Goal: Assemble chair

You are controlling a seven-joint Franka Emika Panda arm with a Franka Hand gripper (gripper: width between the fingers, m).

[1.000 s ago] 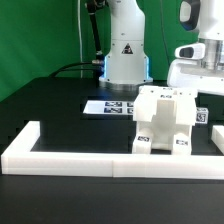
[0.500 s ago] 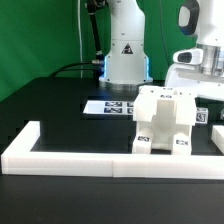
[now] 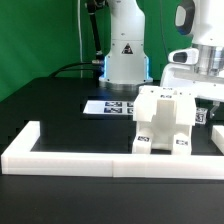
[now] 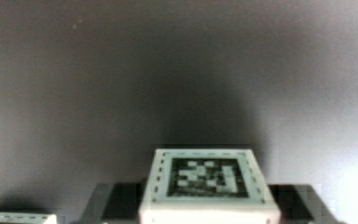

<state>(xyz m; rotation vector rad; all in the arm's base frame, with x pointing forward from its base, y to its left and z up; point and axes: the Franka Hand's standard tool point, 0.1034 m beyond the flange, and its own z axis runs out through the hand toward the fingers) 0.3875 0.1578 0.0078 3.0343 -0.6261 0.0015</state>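
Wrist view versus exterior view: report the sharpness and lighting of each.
Wrist view: soft and blurry, the tagged white block smeared, the dark table unevenly lit with a darker band through it. Exterior view: sharp, evenly lit, the white chair parts bright with crisp edges.

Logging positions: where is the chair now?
The chair stands right of centre in the exterior view, just behind the white border rail; the marker board lies behind it, toward that view's left.
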